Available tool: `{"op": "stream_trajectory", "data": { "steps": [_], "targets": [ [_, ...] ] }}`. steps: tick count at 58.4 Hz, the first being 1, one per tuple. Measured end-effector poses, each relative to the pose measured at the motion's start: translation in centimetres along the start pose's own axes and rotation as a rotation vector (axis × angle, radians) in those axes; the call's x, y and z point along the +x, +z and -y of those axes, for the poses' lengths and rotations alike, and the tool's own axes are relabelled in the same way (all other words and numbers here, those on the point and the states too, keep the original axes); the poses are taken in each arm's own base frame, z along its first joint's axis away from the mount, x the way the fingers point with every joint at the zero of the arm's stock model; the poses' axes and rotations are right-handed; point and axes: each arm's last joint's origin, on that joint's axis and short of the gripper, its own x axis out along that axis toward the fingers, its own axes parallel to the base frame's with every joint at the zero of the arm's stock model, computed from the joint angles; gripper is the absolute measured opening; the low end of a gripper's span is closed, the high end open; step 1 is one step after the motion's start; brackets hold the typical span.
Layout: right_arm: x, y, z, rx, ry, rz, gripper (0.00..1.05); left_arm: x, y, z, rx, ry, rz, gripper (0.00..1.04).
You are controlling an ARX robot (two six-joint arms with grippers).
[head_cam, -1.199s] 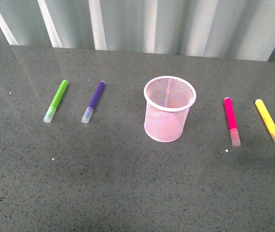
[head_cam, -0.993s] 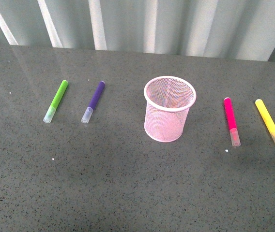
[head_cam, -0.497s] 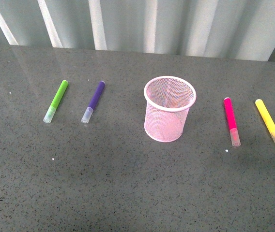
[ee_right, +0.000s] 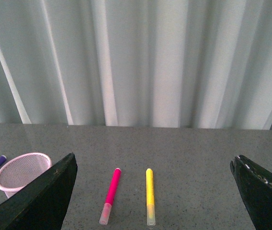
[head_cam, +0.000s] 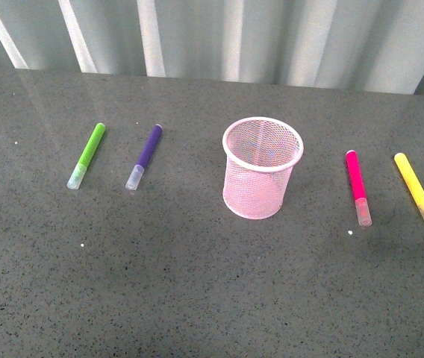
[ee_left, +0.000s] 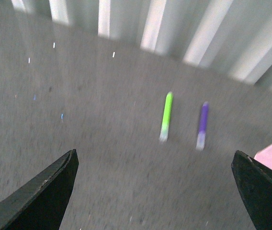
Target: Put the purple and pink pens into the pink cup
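2 black wedge-shaped fingers [ee_left: 45,199] on left end effector [ee_left: 153,153], same on right end effector [ee_right: 152,158], pale edges

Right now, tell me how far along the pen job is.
Done: nothing; the pink cup stands empty. In hand: nothing; the left pincer and right pincer are both open and hold no pen. Left: the purple pen lies flat on the table on the cup's left, beside a green pen, and the pink pen lies flat on its right, beside a yellow pen. Both must go into the cup.
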Motion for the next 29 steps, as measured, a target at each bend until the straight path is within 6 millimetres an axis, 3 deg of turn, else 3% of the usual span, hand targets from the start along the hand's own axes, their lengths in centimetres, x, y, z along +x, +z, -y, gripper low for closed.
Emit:
{"op": "stream_trajectory", "data": {
  "steps": [5, 11, 20, 29],
  "targets": [
    [0.0, 0.0, 0.0, 0.0, 0.0, 0.0, 0.98, 1.0, 5.1, 2.1, 0.011, -0.059, 0.137, 0.98],
    [0.0, 0.0, 0.0, 0.0, 0.0, 0.0, 0.98, 4.0, 8.9, 5.1, 0.067, -0.138, 0.148, 0.98],
    [0.0, 0.0, 0.0, 0.0, 0.0, 0.0, 0.98, 11.0, 11.0, 10.7, 0.177, -0.24, -0.043, 0.98],
    [0.0, 0.0, 0.0, 0.0, 0.0, 0.0, 0.98, 19.1, 10.3, 16.2, 0.276, -0.313, -0.355, 0.98]
  ]
}}
